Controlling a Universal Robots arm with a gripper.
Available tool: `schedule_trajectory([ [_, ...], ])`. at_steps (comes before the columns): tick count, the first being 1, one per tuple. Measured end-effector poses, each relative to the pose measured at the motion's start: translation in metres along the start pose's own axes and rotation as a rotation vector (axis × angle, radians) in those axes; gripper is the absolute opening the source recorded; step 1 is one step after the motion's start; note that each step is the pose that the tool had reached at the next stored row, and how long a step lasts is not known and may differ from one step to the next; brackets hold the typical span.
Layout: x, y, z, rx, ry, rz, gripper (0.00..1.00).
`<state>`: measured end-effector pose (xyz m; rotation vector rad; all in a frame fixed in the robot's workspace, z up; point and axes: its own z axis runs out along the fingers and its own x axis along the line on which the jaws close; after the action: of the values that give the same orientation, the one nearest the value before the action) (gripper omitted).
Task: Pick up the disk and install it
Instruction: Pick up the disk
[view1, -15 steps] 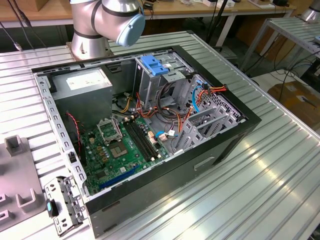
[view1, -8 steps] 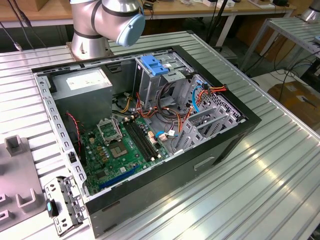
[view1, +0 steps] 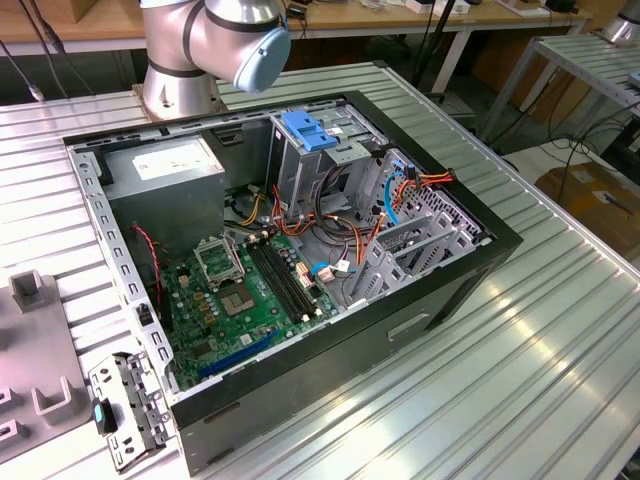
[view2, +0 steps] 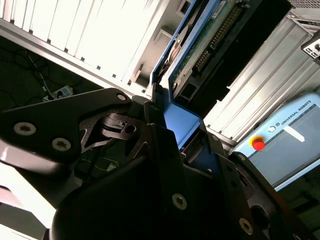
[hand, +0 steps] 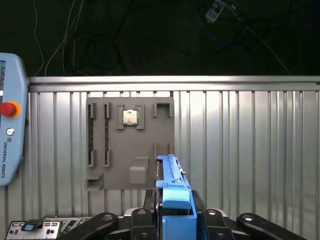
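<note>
My gripper (hand: 175, 202) is shut on the disk (hand: 171, 172), with black fingers (hand: 145, 200) pressed against either side of its bright blue carrier. In the second wrist view the disk (view2: 210, 45) stands out from the gripper (view2: 175, 135) with its dark body, green circuit board and connector pins showing, and the blue end tab (view2: 182, 125) sits between the jaws. In the first wrist view the disk hangs above the ribbed metal table (hand: 250, 150), in front of a grey holder plate (hand: 130, 145). In the exterior view the open computer case (view1: 480, 275) lies on the table.
In the case, a tall metal cage (view1: 300, 165) with a lighter blue latch (view1: 308, 130) stands beside bundled cables (view1: 340, 225) and the green motherboard (view1: 240, 290). The arm's base (view1: 180, 80) stands behind the case. A teach pendant (hand: 7, 125) lies beside the holder plate.
</note>
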<state>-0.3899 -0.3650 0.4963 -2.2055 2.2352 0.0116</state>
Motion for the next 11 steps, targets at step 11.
schedule_trajectory([
  [11, 0.0055, -0.0051, 0.0000, 0.0000, 0.0001, 0.000, 0.37],
])
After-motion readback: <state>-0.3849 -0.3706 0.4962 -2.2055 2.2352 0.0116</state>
